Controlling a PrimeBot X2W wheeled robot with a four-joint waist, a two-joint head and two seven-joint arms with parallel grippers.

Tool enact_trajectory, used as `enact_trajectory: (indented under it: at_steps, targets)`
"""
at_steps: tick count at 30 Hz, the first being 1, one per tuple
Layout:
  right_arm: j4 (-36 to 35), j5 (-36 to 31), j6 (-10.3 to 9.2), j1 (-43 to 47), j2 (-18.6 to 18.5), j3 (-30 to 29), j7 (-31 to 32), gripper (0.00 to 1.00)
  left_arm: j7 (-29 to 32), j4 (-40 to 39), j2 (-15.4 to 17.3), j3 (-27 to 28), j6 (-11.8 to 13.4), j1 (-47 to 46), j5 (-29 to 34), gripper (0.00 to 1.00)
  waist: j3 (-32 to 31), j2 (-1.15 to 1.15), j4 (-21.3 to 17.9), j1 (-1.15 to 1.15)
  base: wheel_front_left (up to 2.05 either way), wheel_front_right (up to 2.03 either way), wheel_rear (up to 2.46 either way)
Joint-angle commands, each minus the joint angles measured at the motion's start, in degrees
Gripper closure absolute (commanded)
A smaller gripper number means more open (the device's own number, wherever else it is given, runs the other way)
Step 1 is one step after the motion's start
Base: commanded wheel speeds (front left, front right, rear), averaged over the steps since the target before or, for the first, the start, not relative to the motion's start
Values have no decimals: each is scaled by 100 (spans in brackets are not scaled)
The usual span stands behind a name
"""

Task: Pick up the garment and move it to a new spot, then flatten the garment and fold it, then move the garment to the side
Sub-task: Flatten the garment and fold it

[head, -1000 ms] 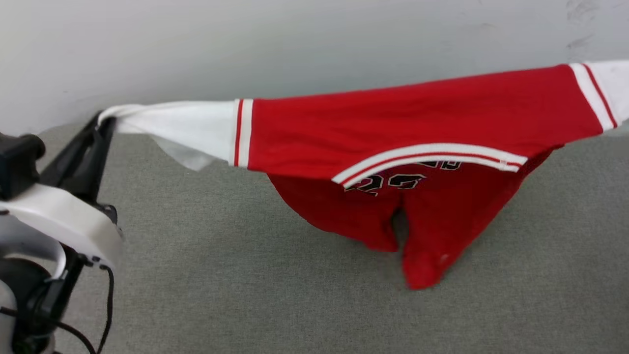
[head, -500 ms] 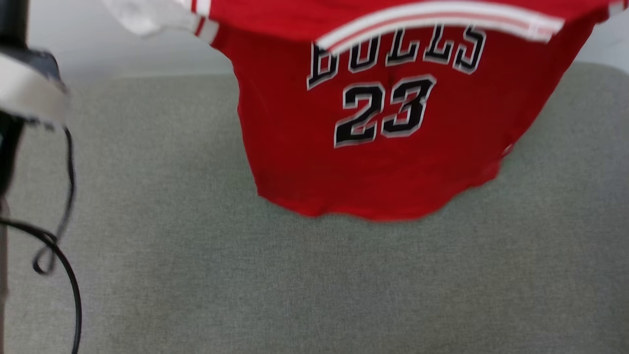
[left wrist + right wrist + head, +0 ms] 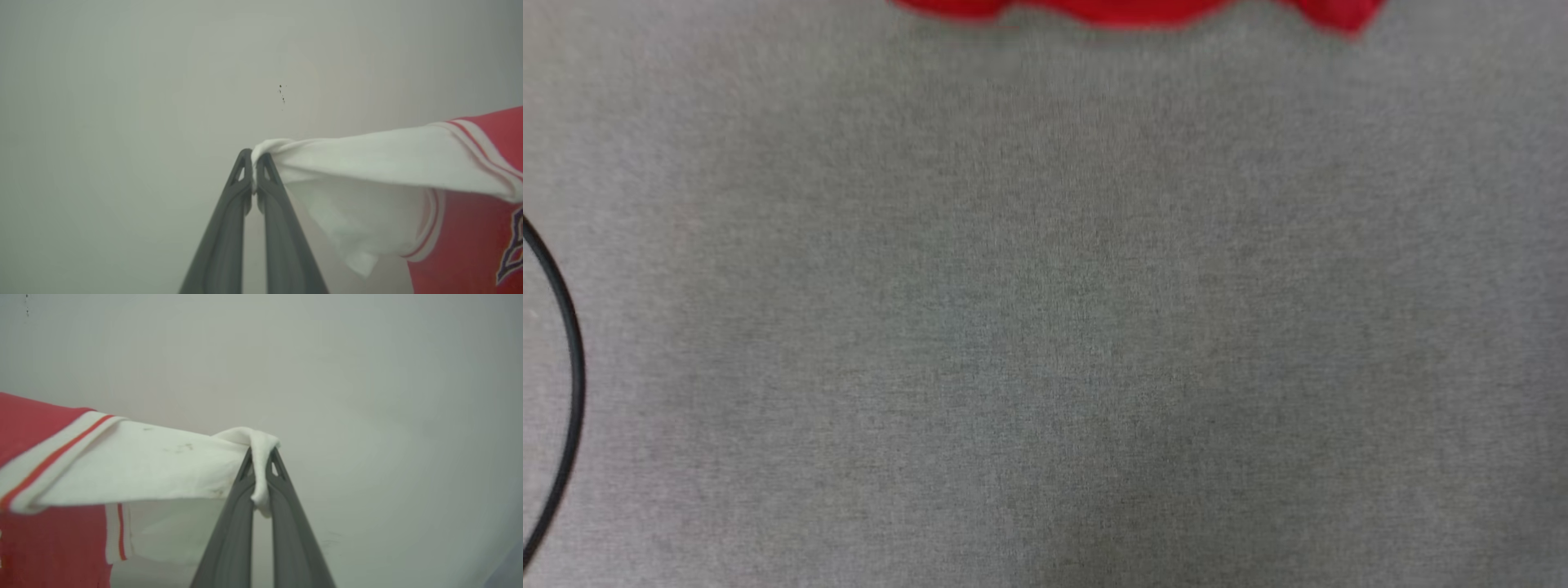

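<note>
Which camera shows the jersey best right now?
Left wrist view: the garment shows sleeve, striped trim, red body and some lettering. Right wrist view shows the other sleeve and trim; head view, a strip of red hem.

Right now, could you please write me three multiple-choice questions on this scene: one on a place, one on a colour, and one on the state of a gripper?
1. In the head view, where does the garment show?
A) at the top edge
B) in the middle
C) at the bottom edge

2. What colour is the cloth that the left gripper pinches?
A) red
B) black
C) white

3. How is the right gripper?
A) wide open
B) shut on the garment
C) shut on nothing

Answers:
1 A: a red strip lies along the top, above the grey surface.
2 C: a white sleeve end sits between its fingers.
3 B: its fingers close on the other sleeve, which is also white.
</note>
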Motion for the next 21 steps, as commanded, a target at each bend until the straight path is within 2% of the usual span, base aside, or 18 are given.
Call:
enact_trajectory:
  at_steps: [1,7,12,13,21]
  targets:
    - [191,-79,-10,-279,50,26,-105,100,-100,254,-35,-39,-25,-258,75,100,396,0,-6,-1,0,0,0]
    - [1075,-345,-10,-1126,290,171,-564,100,-651,1330,-154,-142,-9,-1151,241,100,831,0,26,-1,0,0,0]
    - [1738,-456,-10,-1466,449,291,-910,100,-1098,2045,-275,-213,-38,-1405,266,100,1028,0,114,-1,0,0,0]
    - [2081,-434,-10,-1420,500,393,-1094,100,-1323,2379,-391,-293,-84,-1256,233,100,1056,0,175,-1,0,0,0]
    - [2774,-66,-10,-582,528,877,-1376,100,-1772,2873,-651,-551,-181,-263,114,100,763,0,258,-1,0,0,0]
